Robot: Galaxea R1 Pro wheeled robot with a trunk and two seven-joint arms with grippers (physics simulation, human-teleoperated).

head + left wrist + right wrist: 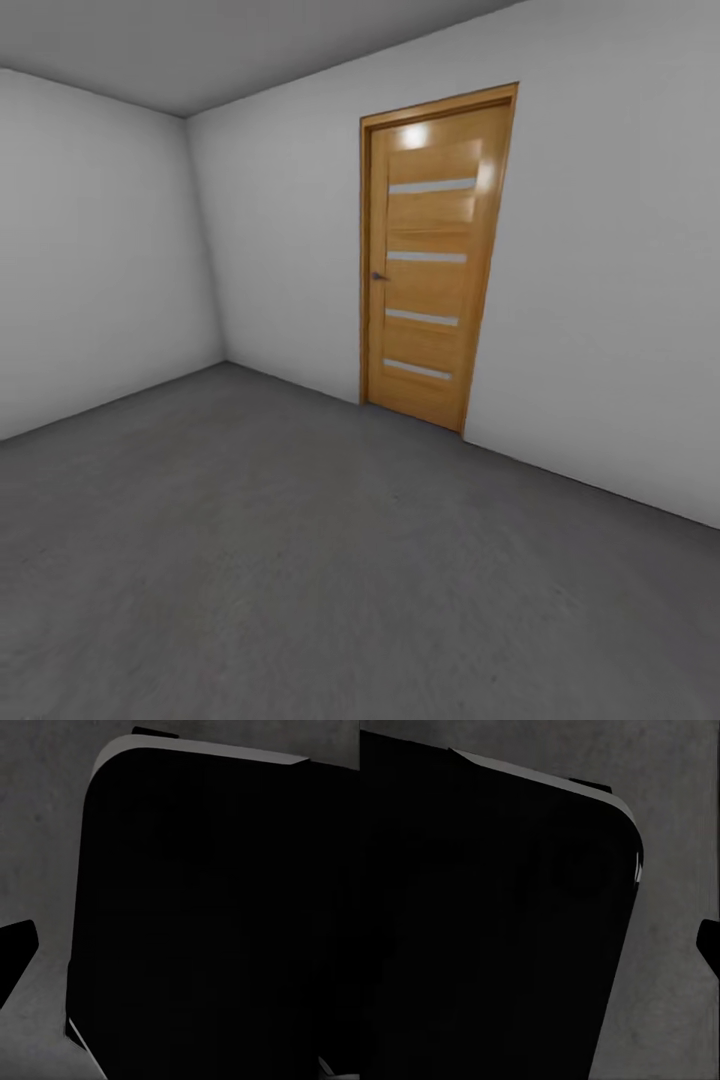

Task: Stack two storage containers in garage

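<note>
I am in the garage, facing a corner of plain white walls [100, 250] over the grey concrete floor [300, 560]. The two storage containers are out of view, and so is the living room. The left wrist view looks down at the floor [37, 832] past a big black rounded part of my own body [217, 922]. A dark tip [15, 952] juts in at that picture's edge. The right wrist view holds the same black bulk [487, 922] over the floor [675, 832], with another dark tip [711, 945] at its edge. Neither picture shows how the fingers stand.
A light-wood door [432, 260] with four narrow frosted strips stands shut in the wall ahead to the right, its handle [379, 276] on its left side. Two walls meet in a corner [205, 260] at the far left. Open concrete stretches between me and the walls.
</note>
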